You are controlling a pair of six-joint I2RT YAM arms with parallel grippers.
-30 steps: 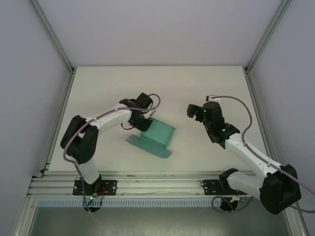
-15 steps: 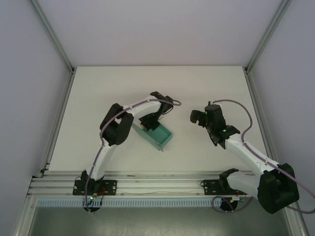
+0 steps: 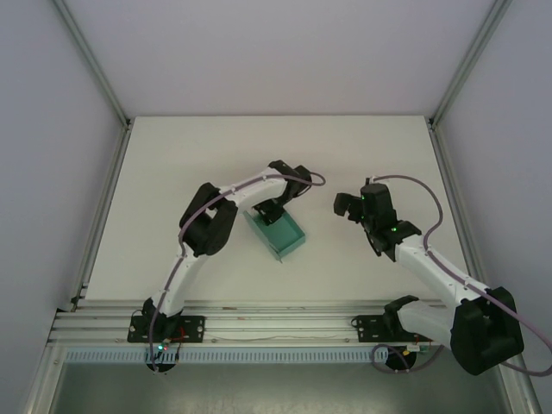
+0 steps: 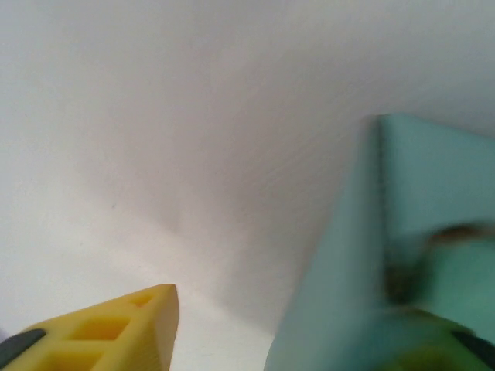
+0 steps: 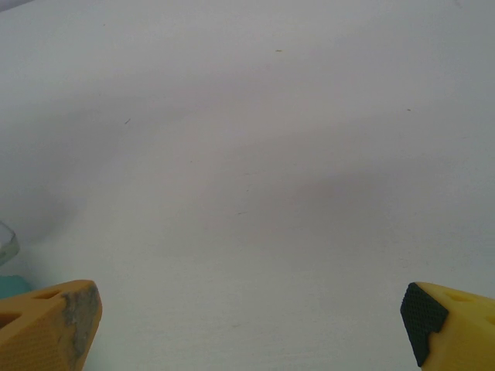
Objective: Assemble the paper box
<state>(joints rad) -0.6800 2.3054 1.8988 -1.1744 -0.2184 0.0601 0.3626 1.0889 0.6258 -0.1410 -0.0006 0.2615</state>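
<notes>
Teal-green paper box (image 3: pixel 281 234) lies on the white table (image 3: pixel 172 164), a little left of the middle, and from above we see it as a shallow open-topped tray with raised walls, turned at an angle to the table's edges. We find the left gripper (image 3: pixel 274 207) at the box's far corner, pointing down into it. From the left wrist camera the left gripper (image 4: pixel 309 325) shows its 2 fingers spread apart. 1 yellow finger (image 4: pixel 116 332) hangs outside the box over bare table, while the other is a blur at the lower right, on the inner side of an upright teal wall. That wall of the paper box (image 4: pixel 433 178) stands between the 2 fingers and close to the blurred one. The outer finger is clear of the wall, so we read this gripper as released rather than pinching the paper. We cannot tell whether the blurred finger touches the wall or the floor of the box. The right gripper (image 3: pixel 343 205) hovers to the right of the box, near it but apart from it, with its fingers aimed toward the box. From the right wrist camera the right gripper (image 5: pixel 249 305) is spread wide, 1 yellow fingertip in each lower corner, with nothing between them but white table. A small sliver of teal shows at the left edge of that view, just above the left-hand fingertip.
</notes>
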